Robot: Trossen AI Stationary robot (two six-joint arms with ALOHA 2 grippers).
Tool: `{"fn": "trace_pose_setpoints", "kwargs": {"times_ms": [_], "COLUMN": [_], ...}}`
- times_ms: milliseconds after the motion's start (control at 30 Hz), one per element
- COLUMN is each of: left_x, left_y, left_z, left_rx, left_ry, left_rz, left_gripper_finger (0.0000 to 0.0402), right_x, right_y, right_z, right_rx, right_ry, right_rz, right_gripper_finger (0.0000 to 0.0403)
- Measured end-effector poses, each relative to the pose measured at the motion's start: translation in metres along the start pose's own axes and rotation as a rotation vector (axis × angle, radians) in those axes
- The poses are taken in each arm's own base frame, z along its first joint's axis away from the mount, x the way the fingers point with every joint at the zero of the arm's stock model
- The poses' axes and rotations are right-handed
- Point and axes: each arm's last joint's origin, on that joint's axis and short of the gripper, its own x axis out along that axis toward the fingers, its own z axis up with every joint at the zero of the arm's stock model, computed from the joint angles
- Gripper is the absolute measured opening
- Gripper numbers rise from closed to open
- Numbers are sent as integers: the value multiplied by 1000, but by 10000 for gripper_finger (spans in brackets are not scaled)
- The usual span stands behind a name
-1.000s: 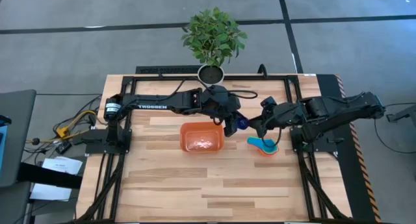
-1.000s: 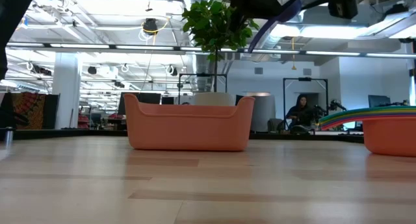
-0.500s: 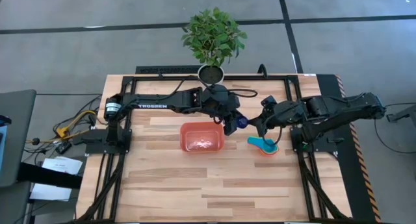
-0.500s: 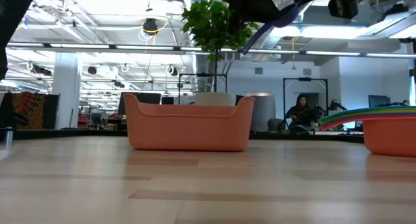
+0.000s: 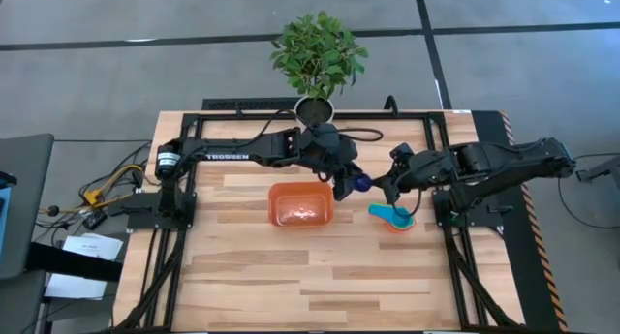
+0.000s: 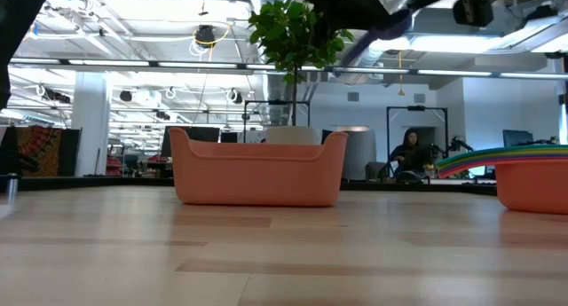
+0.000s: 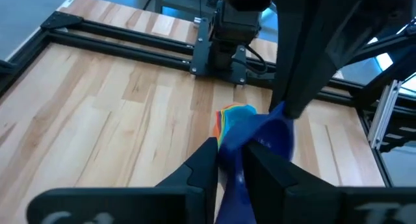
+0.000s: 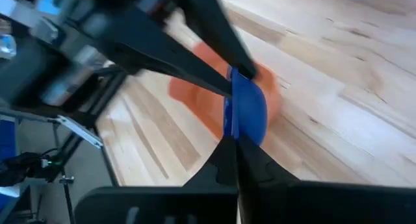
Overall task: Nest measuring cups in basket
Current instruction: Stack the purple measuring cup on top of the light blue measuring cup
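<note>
Above the surface (image 5: 291, 266), between the two arms, the right end effector (image 5: 374, 187) is clamped on the dark blue cup (image 5: 360, 183) — the left end effector (image 5: 341, 189) just letting go of its handle — beside the basket (image 5: 302, 205), near the stacked cups (image 5: 395, 218).

Four cameras, one table.
Overhead, straight down on the whole table (image 5: 320, 276); at board height, level toward the room behind; on each wrist, close, forward past own fingers. Shared by all: the basket (image 5: 302, 205) or the dark blue cup (image 7: 270, 136).
</note>
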Motion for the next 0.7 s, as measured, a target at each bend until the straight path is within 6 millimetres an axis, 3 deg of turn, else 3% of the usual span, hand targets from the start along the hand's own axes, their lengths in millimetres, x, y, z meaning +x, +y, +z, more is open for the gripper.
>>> {"fn": "trace_pose_setpoints", "kwargs": {"times_ms": [133,533,700], "left_x": [-5,-10,-10], "left_y": [6,13,8], "left_z": [0,-9,-9], "left_rx": [-25,-27,-2], "left_ry": [31,164,157], "left_rz": [13,14,3], "left_gripper_finger": [57,58,58], "right_x": [-11,-76,-81], "right_y": [-10,-39,-60], "right_z": [-4,-34,-53], "right_rx": [38,131,203], "right_ry": [39,149,84], "right_rz": [-52,-65,31], "right_gripper_finger": [3,3,3]}}
